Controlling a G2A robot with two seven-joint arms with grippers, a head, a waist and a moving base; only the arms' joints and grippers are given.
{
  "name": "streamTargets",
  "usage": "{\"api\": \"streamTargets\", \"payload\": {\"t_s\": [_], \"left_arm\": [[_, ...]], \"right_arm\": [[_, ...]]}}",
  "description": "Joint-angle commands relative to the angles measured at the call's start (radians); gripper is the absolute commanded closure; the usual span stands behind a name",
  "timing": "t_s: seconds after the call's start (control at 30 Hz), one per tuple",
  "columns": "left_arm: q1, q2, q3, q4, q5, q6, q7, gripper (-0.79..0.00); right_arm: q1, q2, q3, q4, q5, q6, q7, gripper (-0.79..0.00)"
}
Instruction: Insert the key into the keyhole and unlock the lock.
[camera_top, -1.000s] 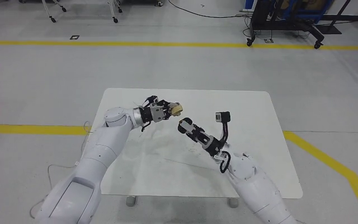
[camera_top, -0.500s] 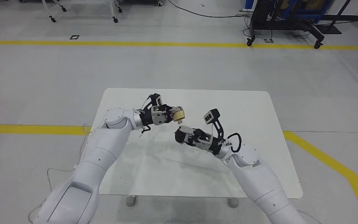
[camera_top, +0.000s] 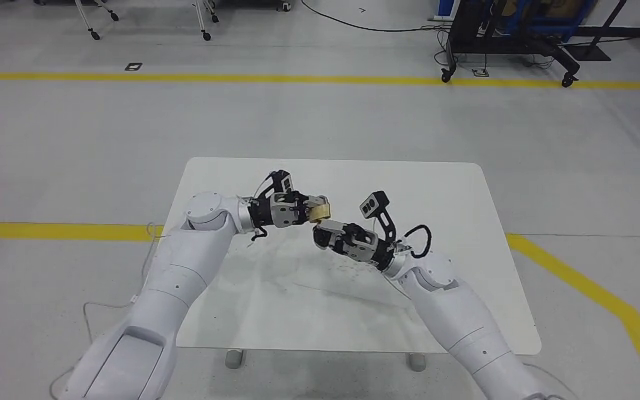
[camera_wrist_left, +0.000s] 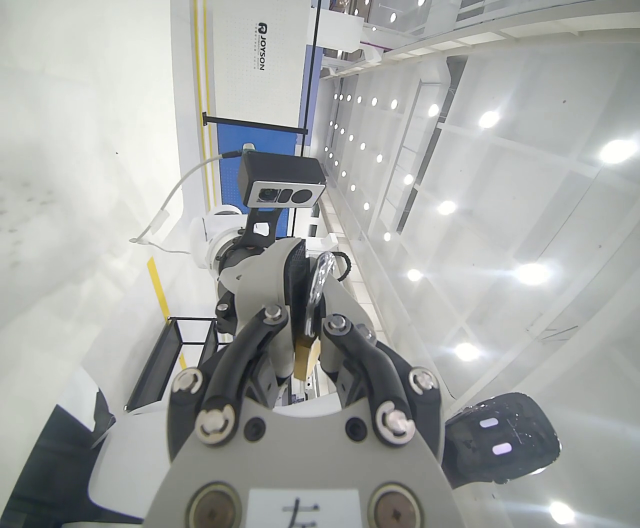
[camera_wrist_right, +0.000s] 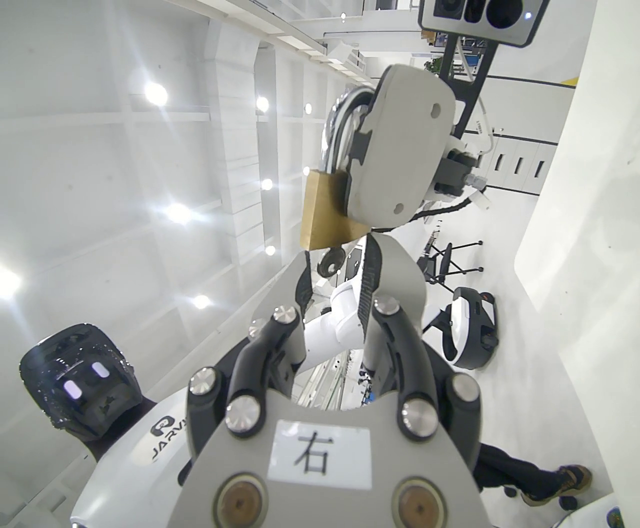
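The left gripper (camera_top: 308, 209) is hanging over the white table (camera_top: 450, 200), just above the centre of the top view. It is clamping a brass padlock (camera_top: 319, 210) at its tip. The right gripper (camera_top: 323, 236) is sitting just below the padlock in the frame and pointing up at it. From this height I cannot tell whether the two are touching.

In the right wrist view the padlock is sitting in the upper middle of the frame. One grey finger (camera_wrist_right: 400, 150) of the left gripper is covering most of its near face. Only the lower left part of the brass body is showing, along with a piece of the silver shackle (camera_wrist_right: 342, 125) above it. The bottom end of the body is facing down toward the right gripper, just beyond its tip. The keyhole is too hard to make out.

The right gripper is partly open, but I cannot tell whether it is holding the key. A small dark round shape (camera_wrist_right: 330, 262) is sitting right under the brass, too unclear to name.

In the left wrist view the padlock is showing edge-on, low in the centre. It is appearing as a narrow brass strip with a thin silver sliver above it, squeezed between the left gripper's two fingers, which are hiding the rest.
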Motion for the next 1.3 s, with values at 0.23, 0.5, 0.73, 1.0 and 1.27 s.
{"api": "streamTargets", "payload": {"t_s": [0.23,0.5,0.73,1.0,1.27], "left_arm": [[-0.002,-0.001,0.002,0.001,0.003,0.000,-0.004,0.000],[-0.003,-0.002,0.002,-0.001,0.010,-0.019,0.004,0.000],[0.001,-0.002,-0.004,-0.009,0.008,-0.040,0.017,0.000],[0.014,0.005,-0.016,-0.041,0.070,-0.122,0.093,0.000],[0.048,0.015,-0.036,-0.097,0.097,-0.164,0.142,0.000]], "right_arm": [[0.013,-0.008,-0.006,0.029,0.026,0.000,-0.021,0.000],[0.013,-0.016,-0.010,0.046,0.091,-0.003,-0.007,0.000],[0.037,-0.033,-0.021,0.110,0.255,0.057,0.085,0.000],[0.094,-0.055,-0.034,0.233,0.445,0.212,0.232,0.000],[0.139,-0.072,-0.041,0.326,0.480,0.216,0.291,0.000]]}}
